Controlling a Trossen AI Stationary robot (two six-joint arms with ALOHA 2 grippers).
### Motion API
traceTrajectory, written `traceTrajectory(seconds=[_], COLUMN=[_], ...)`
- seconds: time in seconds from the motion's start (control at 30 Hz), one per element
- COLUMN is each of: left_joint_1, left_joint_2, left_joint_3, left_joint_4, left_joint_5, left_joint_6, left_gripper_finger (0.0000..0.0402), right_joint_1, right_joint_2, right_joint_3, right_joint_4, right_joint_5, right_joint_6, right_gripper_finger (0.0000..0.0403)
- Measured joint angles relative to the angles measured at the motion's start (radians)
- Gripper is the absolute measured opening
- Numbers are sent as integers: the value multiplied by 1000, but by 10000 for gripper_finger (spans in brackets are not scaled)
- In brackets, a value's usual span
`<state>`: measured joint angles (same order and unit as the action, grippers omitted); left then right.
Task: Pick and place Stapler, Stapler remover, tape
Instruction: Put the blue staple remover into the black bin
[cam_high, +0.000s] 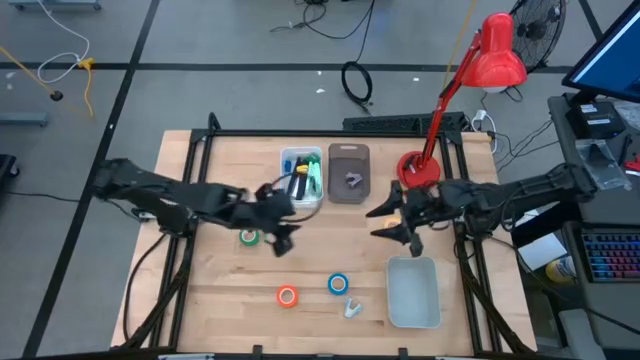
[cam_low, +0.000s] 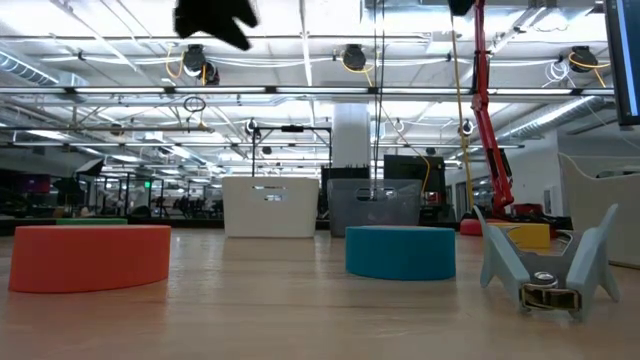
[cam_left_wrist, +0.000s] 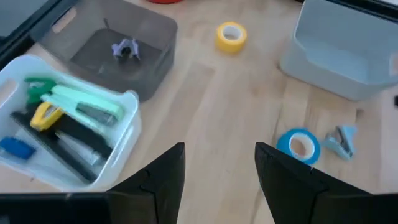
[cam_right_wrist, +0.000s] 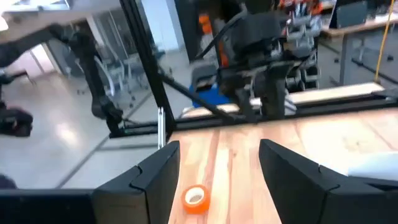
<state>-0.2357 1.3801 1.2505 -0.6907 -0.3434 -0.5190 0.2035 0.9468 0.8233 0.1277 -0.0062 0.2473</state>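
My left gripper (cam_high: 283, 237) hangs above the middle of the wooden table (cam_high: 230, 290), fingers parted with only bare wood showing between them, holding nothing. Just beside it, on the side nearer my left arm's base, the green tape roll (cam_high: 249, 237) lies flat on the table. My right gripper (cam_high: 392, 222) hovers further right, beside the base of the red desk lamp (cam_high: 495, 55); its two fingers are spread wide and empty.

Past my left fingers (cam_left_wrist: 163, 177) sits a clear bin (cam_left_wrist: 118, 149) holding a mint-green stapler (cam_left_wrist: 87, 106) along with yellow, black and blue items I cannot identify. Just beside that bin is a grey bin (cam_left_wrist: 158, 34) with one small staple remover (cam_left_wrist: 125, 48) inside. The yellow tape roll (cam_left_wrist: 231, 35) lies on the wood between the grey bin and an empty pale-blue bin (cam_left_wrist: 323, 65).

Toward the table's front edge, the blue tape roll (cam_high: 338, 284) lies flat, with a second, light-blue staple remover (cam_high: 351, 306) just beside it, jaws pointing up. The orange tape roll (cam_high: 288, 295) rests near the blue one, apart from it, on the left-arm side. From table height, the orange roll (cam_low: 90, 258), blue roll (cam_low: 400, 251) and remover (cam_low: 549, 266) stand in a row, none touching.
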Motion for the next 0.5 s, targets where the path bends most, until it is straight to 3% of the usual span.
traceTrajectory(seconds=[0.27, 0.5], left_joint_1=[-96, -213], left_joint_2=[-304, -521], left_joint_3=[-293, -444], left_joint_4=[120, 130], left_joint_5=[-91, -171], left_joint_6=[-43, -51], left_gripper_finger=[198, 198], right_joint_1=[78, 131], right_joint_2=[225, 393], right_joint_3=[246, 412], right_joint_4=[-197, -295], right_joint_5=[47, 63], right_joint_6=[-7, -77], right_gripper_finger=[212, 212])
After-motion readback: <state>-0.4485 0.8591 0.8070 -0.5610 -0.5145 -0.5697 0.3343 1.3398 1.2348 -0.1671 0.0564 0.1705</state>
